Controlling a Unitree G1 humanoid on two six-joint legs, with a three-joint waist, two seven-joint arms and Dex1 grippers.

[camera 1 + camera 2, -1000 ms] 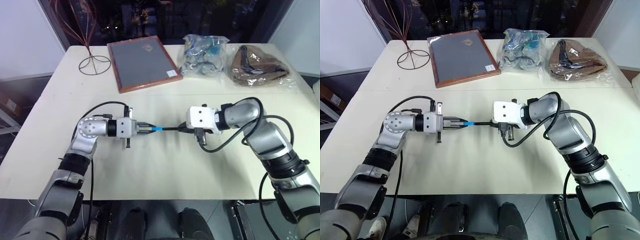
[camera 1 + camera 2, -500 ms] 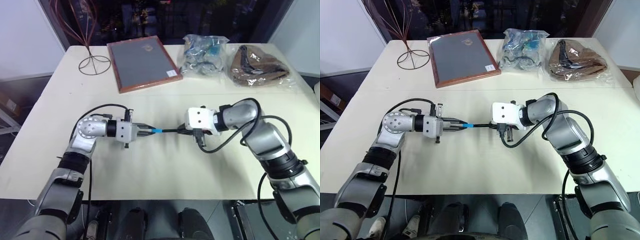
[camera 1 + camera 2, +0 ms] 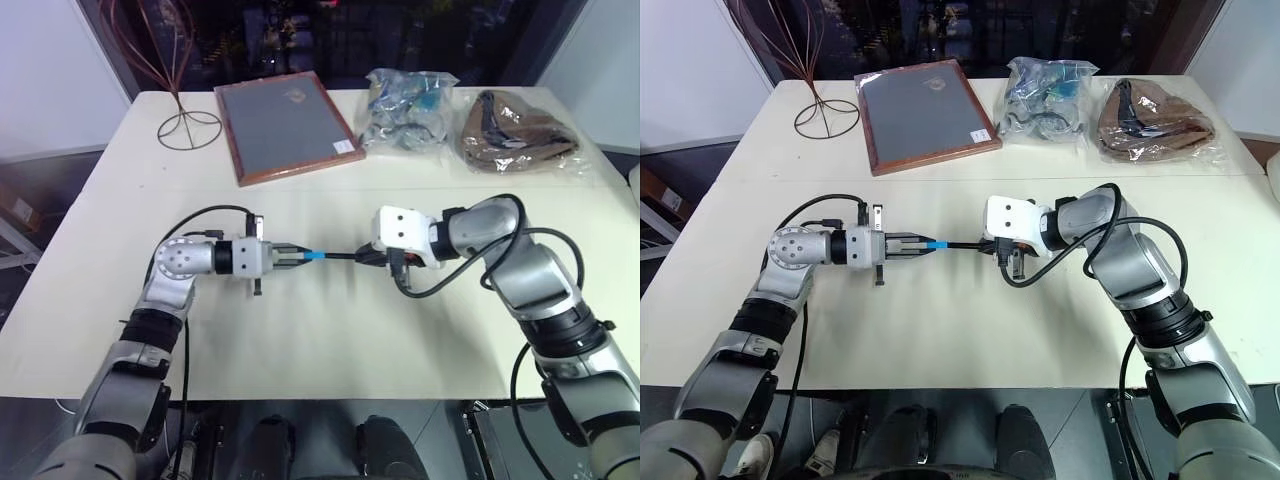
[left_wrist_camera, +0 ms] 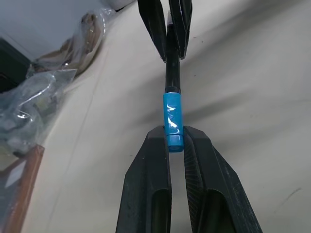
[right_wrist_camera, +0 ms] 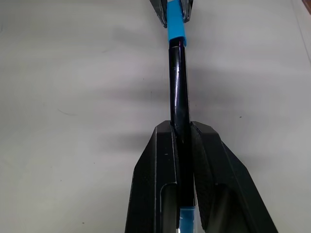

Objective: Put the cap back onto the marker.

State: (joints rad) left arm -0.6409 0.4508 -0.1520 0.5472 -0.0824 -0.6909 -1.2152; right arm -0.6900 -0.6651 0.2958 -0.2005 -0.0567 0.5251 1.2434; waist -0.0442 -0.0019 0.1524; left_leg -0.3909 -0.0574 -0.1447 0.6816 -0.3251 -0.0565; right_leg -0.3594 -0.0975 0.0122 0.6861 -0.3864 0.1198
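Above the middle of the pale surface (image 3: 330, 330), the two arms meet end to end. The left gripper (image 4: 176, 145) has its fingers (image 4: 150, 179) clamped on the blue cap (image 4: 173, 119), and the right gripper (image 5: 181, 130) has its fingers (image 5: 155, 174) closed on the black marker (image 5: 177, 82). Cap and marker lie in one straight line between them, the cap seated on the marker's end; both are held clear of the surface. Farther back, along the far edge, sit a wire stand (image 3: 188, 128), a wood-framed board (image 3: 285, 125), a clear bag (image 3: 408, 110) and a brown bag (image 3: 515, 130), well apart from the grippers.
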